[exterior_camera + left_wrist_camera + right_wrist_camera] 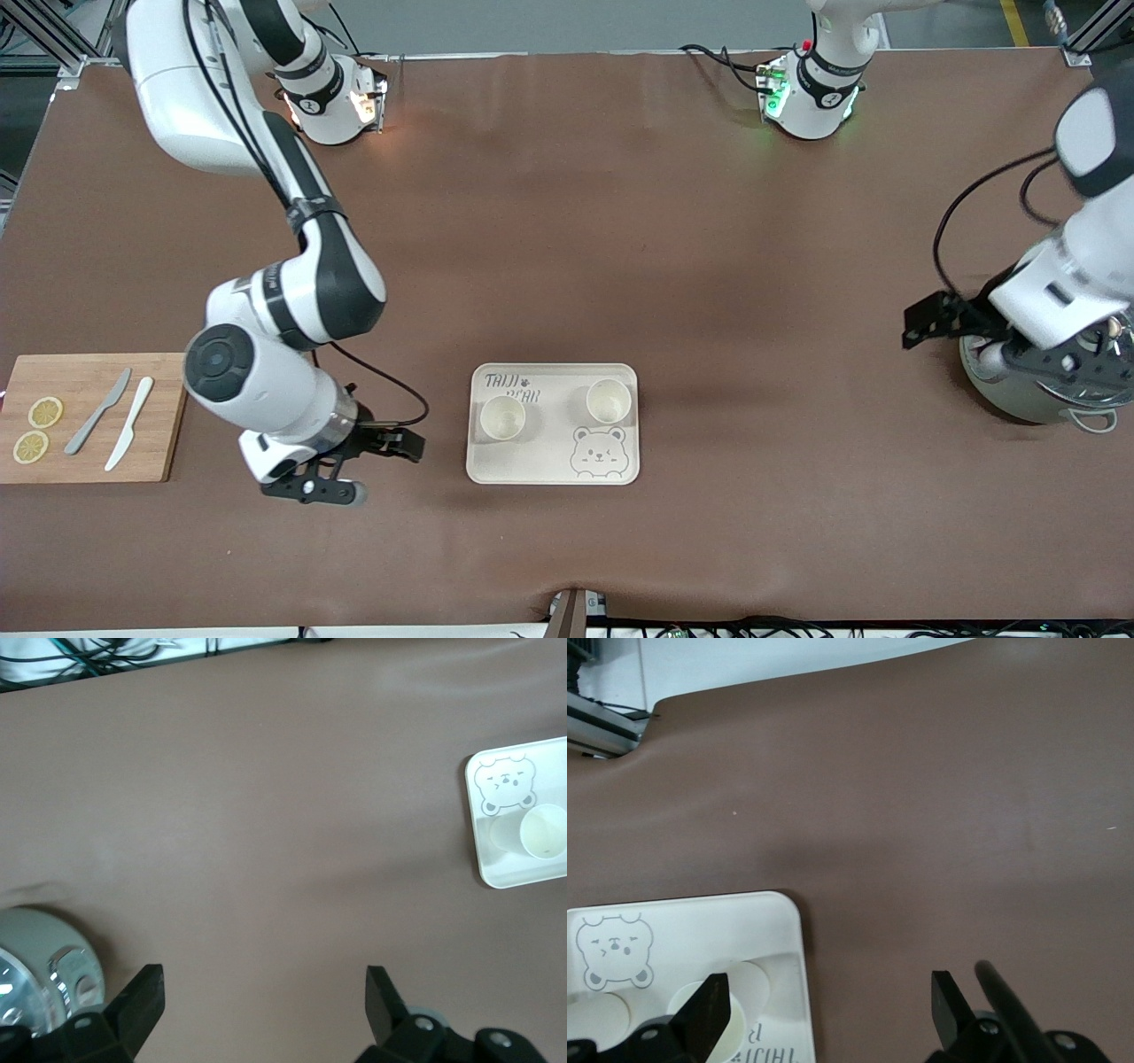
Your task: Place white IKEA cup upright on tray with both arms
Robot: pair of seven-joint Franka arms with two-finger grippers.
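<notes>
The cream tray [552,465] with the bear drawing lies in the middle of the table, toward the front camera. Two white cups stand upright on it, one [502,417] toward the right arm's end and one [609,400] toward the left arm's end. My right gripper [314,490] is open and empty over bare table between the cutting board and the tray. Its wrist view shows the tray [700,921] and a cup [735,988] beside one finger. My left gripper [1005,347] is open and empty over the table beside a grey pot. Its wrist view shows the tray [496,864] and a cup [543,831] farther off.
A wooden cutting board [164,416] with two knives [97,412] and two lemon slices [44,412] lies at the right arm's end. A grey-green pot [1019,403] with a glass lid stands at the left arm's end, also in the left wrist view [35,943].
</notes>
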